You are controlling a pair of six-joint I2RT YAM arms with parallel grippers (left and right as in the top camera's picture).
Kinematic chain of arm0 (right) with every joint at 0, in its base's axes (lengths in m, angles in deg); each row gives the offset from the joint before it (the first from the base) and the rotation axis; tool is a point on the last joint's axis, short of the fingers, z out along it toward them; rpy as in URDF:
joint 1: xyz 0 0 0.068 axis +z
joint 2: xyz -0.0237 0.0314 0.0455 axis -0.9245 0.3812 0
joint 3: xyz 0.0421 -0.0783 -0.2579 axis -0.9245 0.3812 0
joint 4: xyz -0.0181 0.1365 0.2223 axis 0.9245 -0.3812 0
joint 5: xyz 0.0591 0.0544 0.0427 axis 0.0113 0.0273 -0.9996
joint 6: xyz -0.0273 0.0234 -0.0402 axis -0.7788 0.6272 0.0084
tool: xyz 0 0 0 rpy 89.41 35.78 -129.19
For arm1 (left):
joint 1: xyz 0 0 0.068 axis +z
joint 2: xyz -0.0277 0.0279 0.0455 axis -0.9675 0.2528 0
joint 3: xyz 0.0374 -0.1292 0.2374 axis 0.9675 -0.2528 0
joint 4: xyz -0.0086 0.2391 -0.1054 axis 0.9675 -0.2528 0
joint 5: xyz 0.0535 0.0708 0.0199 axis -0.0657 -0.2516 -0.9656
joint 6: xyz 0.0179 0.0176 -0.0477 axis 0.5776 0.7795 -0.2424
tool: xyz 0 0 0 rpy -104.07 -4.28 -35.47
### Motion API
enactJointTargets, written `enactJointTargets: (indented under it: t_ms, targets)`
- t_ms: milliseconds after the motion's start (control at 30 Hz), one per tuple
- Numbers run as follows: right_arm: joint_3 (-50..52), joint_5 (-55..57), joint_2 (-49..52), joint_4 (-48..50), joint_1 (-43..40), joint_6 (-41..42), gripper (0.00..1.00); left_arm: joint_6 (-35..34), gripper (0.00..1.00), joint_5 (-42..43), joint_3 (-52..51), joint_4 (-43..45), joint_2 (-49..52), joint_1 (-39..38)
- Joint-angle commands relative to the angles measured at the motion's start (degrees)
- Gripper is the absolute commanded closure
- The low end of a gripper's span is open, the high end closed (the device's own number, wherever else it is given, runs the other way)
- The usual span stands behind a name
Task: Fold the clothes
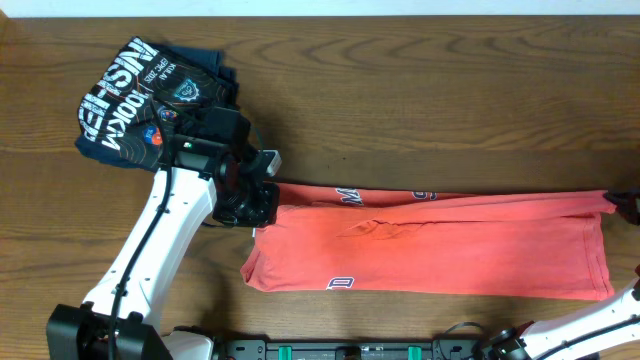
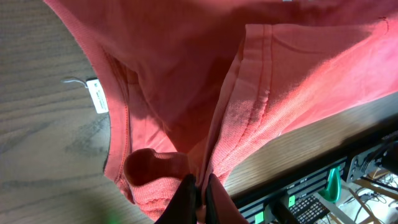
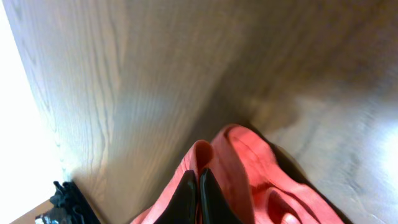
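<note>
Overhead: left gripper (image 2: pixel 200 186) and right gripper (image 3: pixel 198 179) each pinch an opposite T-shirt (image 1: pixel 440 250) end. Mid-fold, it seems; next move needs both ends released.

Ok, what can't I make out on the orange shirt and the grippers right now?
- Overhead: right gripper nearly cut off by the frame edge; fingertips of the left gripper hidden under its own wrist.
- Overhead: orange shirt lettering mostly folded under, unreadable.
- Left wrist: neck label print too small.
</note>
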Motion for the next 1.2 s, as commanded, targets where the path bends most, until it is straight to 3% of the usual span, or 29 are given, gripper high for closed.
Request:
enactJointTargets:
  t_ms: [0,167,400,800,933,967,1167]
  targets:
    - [-1.2,0.2,-2.1,-0.6,-1.0,0.4,0.99,1.2,0.94,-0.2,0.8,-0.4,-0.9,0.3]
    - [-1.2,3.1,-2.1,-5.0,-1.4,-0.3,0.99,1.2,0.94,-0.6,0.8,-0.3,-0.9,0.3]
    - [-1.2,19.0,-2.1,-8.7,-1.4,7.5,0.99,1.2,0.94,-1.7,0.8,-0.3,-0.9,0.3]
    - [-1.2,22.6,-2.1,-7.1,-1.4,7.7,0.96,1.2,0.94,-4.7,0.8,-1.2,-0.9,0.3]
    - [-1.2,22.6,-2.1,-6.6,-1.5,7.7,0.64,1.2,0.94,-4.7,0.8,-1.2,-0.9,0.3]
    - [-1.4,22.1,-2.1,-6.5,-1.5,7.7,0.61,1.2,0.94,-4.7,0.8,-1.2,-0.9,0.3]
    - [-2.5,8.0,-2.1,-5.2,-1.3,0.6,0.65,1.2,0.94,-4.7,0.8,-1.2,-0.9,0.3]
